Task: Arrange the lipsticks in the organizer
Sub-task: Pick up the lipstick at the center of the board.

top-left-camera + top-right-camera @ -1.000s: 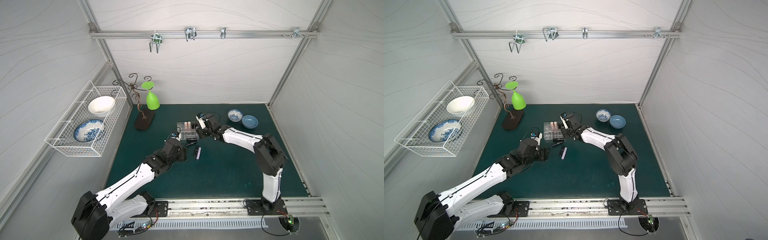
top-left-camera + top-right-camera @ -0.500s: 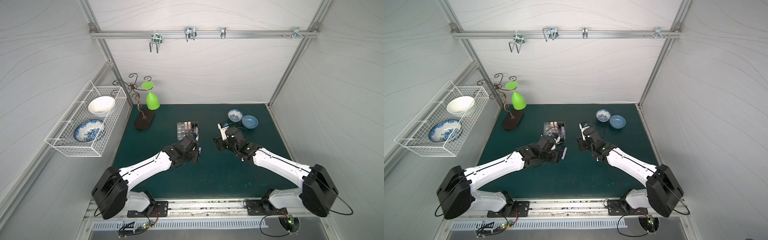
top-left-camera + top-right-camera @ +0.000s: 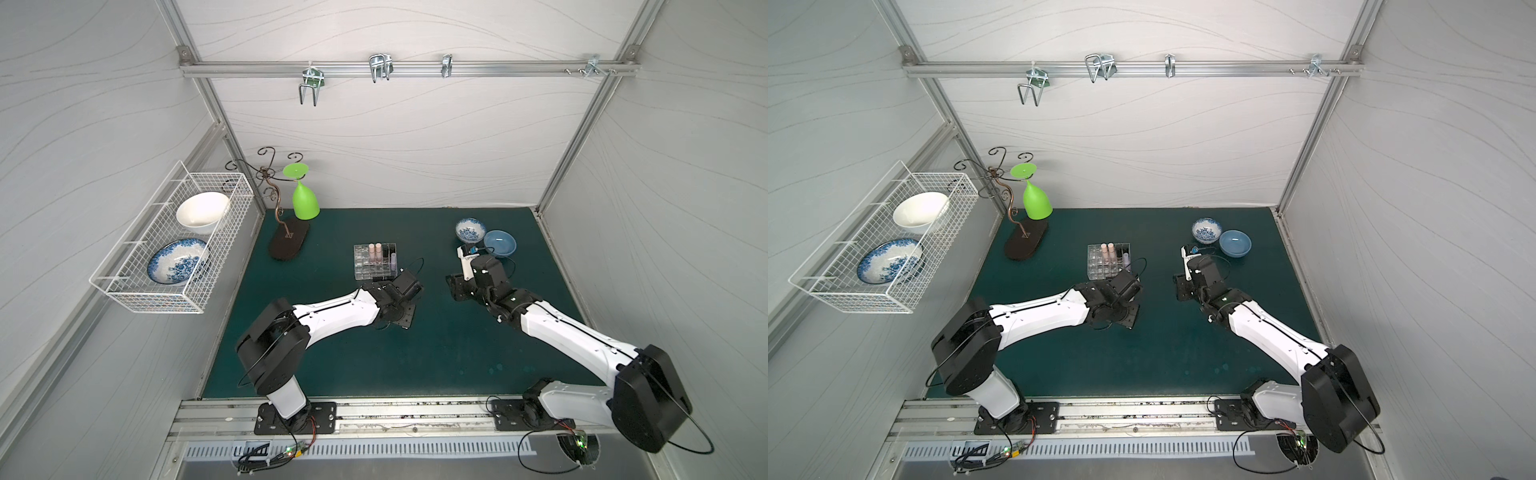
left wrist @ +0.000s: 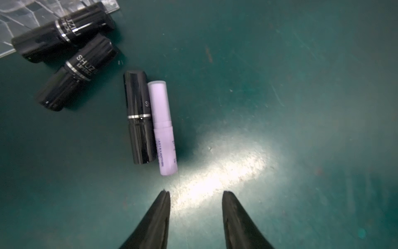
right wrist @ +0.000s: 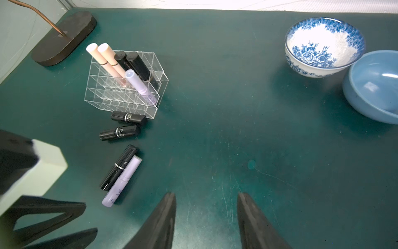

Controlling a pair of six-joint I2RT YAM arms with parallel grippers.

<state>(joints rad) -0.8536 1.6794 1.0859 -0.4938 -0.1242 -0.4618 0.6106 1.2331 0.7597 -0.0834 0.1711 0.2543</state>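
Right arm has drawn away from the organizer (image 3: 363, 268), mid-frame in a top view, holding five upright lipsticks (image 5: 112, 61); four loose lipsticks (image 4: 163, 129) lie just beside it. Left gripper (image 4: 196, 193) and right gripper (image 5: 205, 194) are both released, empty.

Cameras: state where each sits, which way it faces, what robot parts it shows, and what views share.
Top views: high over the front rail, looking down and back at the green mat; both show the left arm and right arm.
Left wrist: on the left arm, looking down past the open left tool at a lilac tube lying alongside a glossy black tube.
Right wrist: on the right arm, looking past the open right tool at the clear acrylic grid organizer.
Shared: both wrist views show that lilac tube.
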